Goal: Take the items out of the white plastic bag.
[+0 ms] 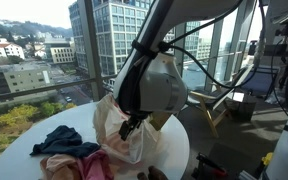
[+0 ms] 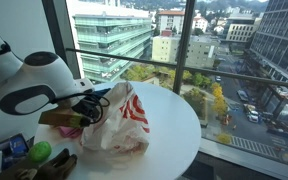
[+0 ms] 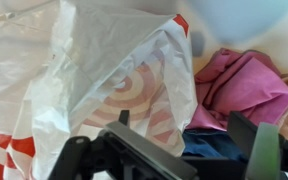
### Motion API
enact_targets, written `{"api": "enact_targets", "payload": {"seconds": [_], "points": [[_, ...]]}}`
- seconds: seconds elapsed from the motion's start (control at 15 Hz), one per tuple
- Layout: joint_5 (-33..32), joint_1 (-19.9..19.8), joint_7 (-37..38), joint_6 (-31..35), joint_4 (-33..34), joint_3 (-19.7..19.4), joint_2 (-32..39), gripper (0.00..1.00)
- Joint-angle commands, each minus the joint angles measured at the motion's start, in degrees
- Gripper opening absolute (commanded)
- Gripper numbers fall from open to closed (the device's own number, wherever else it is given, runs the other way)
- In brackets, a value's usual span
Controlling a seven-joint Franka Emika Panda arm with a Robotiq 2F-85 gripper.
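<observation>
The white plastic bag [image 1: 119,128] with red target marks lies crumpled on the round white table [image 1: 174,150]. It also shows in the other exterior view [image 2: 119,122] and fills the left of the wrist view [image 3: 94,70]. My gripper [image 1: 132,126] hangs at the bag's edge, seen in an exterior view [image 2: 84,112]. In the wrist view its jaws [image 3: 184,132] stand wide apart and open, over the bag's edge and a dark blue cloth [image 3: 209,142]. A pink cloth [image 3: 239,85] lies beside the bag. Both cloths show outside the bag in an exterior view, blue [image 1: 64,140] and pink [image 1: 84,165].
The table [image 2: 174,125] stands by large windows with a railing. A green object [image 2: 40,152] and a blue item [image 2: 14,146] lie near the table's edge in front of the arm. A chair and equipment [image 1: 239,100] stand beyond the table.
</observation>
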Motion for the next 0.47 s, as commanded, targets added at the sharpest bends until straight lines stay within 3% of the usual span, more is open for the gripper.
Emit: {"api": "enact_targets", "payload": {"seconds": [0.0,0.4], "points": [[1.9,1.1,-0.6,2.2,0.0,-4.5,-1.2,1.00],[6.2,1.4,-2.1,4.3,0.3,-6.8,-2.4,1.00]]}}
